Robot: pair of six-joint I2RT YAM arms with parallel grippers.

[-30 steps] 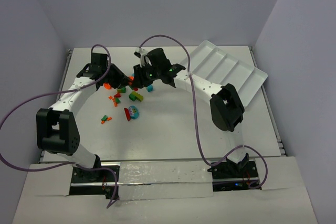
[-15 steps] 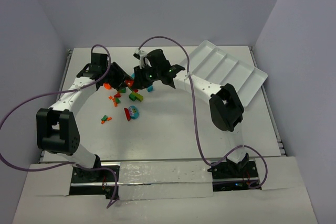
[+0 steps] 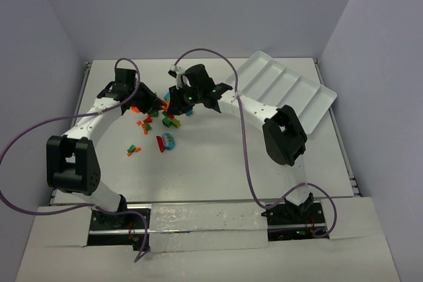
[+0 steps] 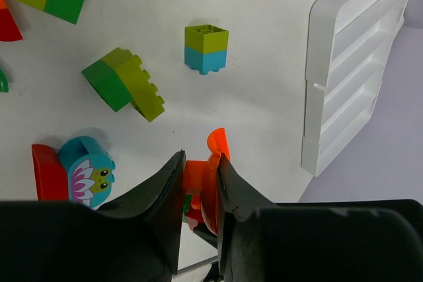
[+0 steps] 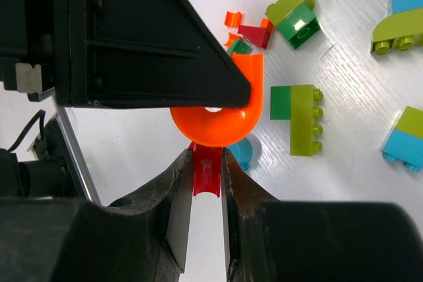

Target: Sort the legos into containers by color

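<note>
White table (image 4: pixel 264 110), white tray (image 4: pixel 344 70). Among the legos (image 3: pixel 173 122): a yellow-green and cyan brick (image 4: pixel 206 49), a green and yellow-green brick (image 4: pixel 122 82), a red brick (image 4: pixel 45 171), and a cyan brick (image 4: pixel 84 170) printed with a pink-and-white flower face. Black left hand (image 4: pixel 200 166), black right hand (image 5: pixel 206 158), an orange curved brick (image 5: pixel 215 127), and a darker red-orange brick (image 5: pixel 206 177).

Left jaws edged rightward; now beside right jaws on orange brick (image 5: pixel 215 123)
</note>
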